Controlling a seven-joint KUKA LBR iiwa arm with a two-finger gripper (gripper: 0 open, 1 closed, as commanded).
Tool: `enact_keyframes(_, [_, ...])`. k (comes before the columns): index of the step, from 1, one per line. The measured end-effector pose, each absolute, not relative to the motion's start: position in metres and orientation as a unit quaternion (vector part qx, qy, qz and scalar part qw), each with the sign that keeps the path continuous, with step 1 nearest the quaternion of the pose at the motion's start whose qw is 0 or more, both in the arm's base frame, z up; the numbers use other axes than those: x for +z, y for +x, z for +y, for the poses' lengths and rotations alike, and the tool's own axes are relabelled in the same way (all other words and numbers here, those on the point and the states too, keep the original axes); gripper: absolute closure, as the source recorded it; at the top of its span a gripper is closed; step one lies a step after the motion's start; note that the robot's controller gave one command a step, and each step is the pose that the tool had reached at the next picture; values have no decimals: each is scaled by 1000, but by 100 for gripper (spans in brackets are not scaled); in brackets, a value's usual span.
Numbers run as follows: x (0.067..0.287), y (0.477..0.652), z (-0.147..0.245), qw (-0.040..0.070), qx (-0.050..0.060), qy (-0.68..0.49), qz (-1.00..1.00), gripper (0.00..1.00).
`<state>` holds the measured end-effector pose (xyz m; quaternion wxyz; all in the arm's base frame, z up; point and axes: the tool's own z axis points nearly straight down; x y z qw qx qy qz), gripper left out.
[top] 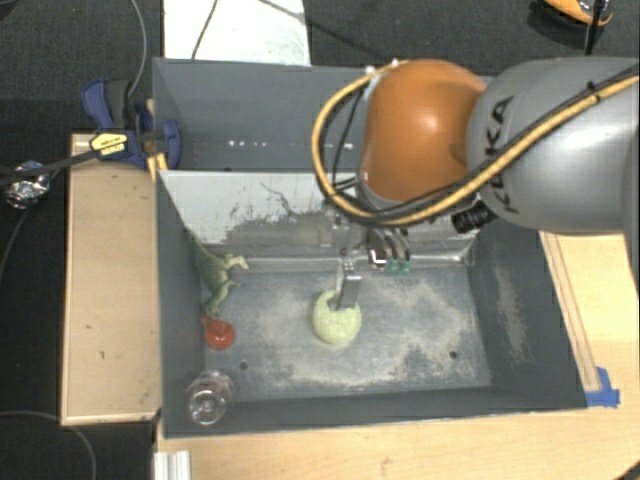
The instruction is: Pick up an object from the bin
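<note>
My gripper (pixel 346 298) reaches down into the middle of the bin, its tip touching the top of a pale green, roundish lump (pixel 336 323) that lies on the bin floor. A single finger shows against the lump; the rest is under the wrist. A green toy dinosaur (pixel 217 274) stands by the left wall. Just below it lies a small red ball-like thing (pixel 218 334).
A clear glass jar or cup (pixel 208 398) lies in the front left corner of the bin. The arm with its orange dome and cables hangs over the back right of the bin. The right half of the floor holds no loose things.
</note>
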<state>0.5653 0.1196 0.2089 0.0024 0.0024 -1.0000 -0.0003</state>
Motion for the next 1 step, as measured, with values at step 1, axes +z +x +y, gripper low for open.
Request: enact_keyframes(1, [210,565,119,2,0,2,-1000,0])
